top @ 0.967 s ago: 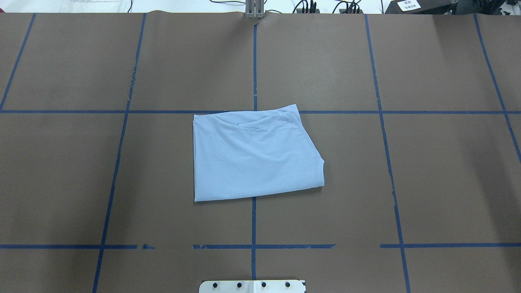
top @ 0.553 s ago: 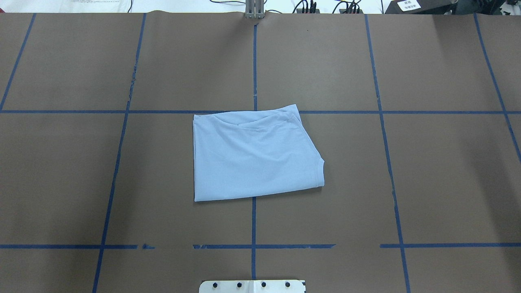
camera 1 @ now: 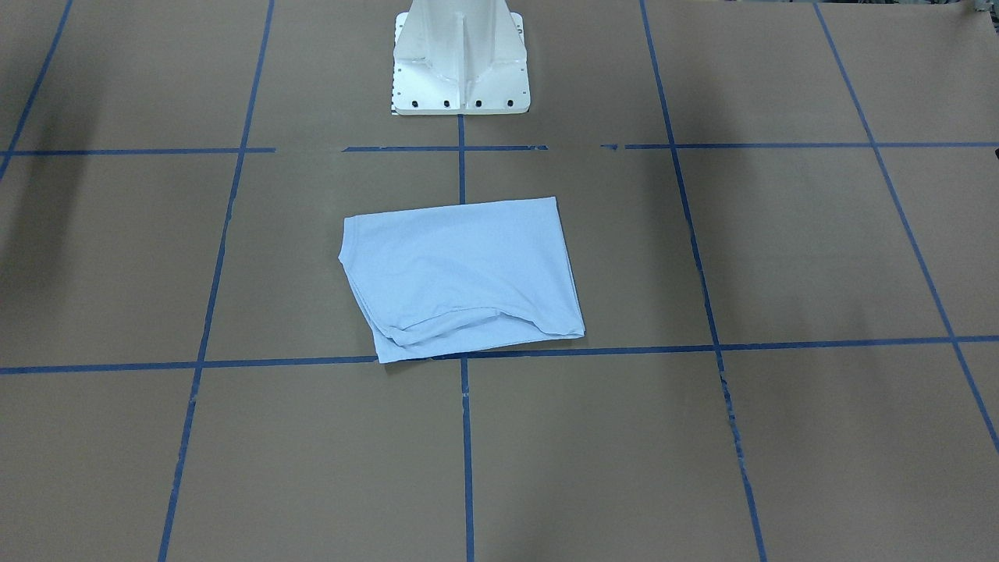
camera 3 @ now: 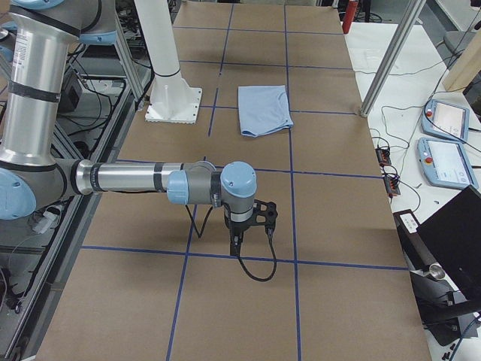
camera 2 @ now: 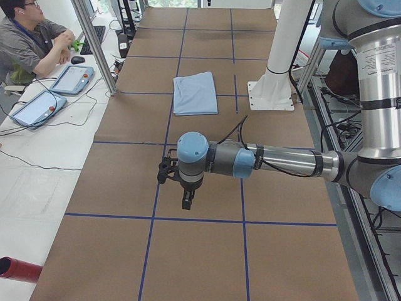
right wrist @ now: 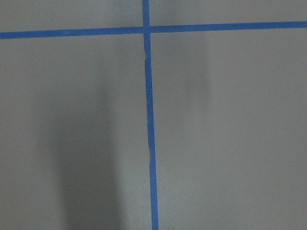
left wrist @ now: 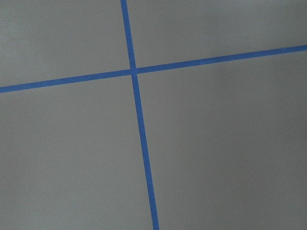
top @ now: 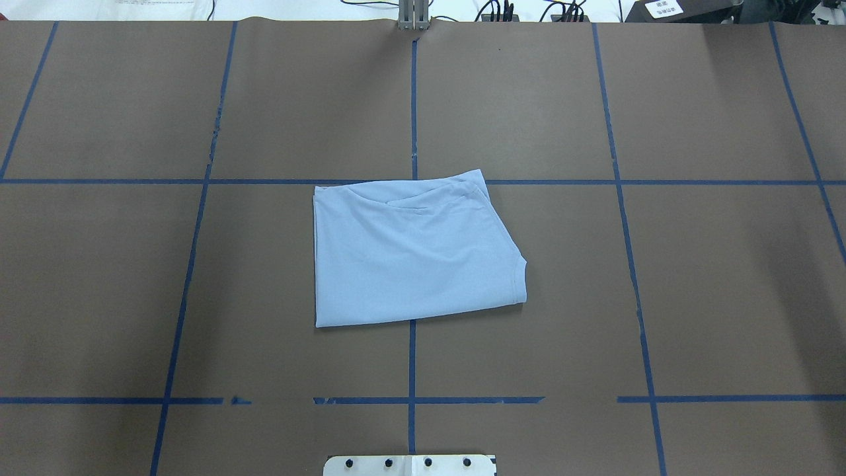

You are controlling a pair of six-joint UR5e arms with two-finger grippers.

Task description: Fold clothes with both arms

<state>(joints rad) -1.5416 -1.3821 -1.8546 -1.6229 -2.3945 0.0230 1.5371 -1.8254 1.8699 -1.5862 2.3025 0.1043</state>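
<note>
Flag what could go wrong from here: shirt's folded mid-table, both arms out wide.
1. The T-shirt lies skewed: offset layers show at its edge away from the robot and one side slants, so another fold may compound the misalignment.
2. A cable loops low under the right gripper; sweeping inward, it might drag on the table paper or the cloth.
3. Neither wrist view shows the shirt, so any regrasp starts without a close look.

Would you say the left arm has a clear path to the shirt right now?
Probably yes: only bare table lies between the left end effector and the folded shirt, so nothing appears to block it.
</note>
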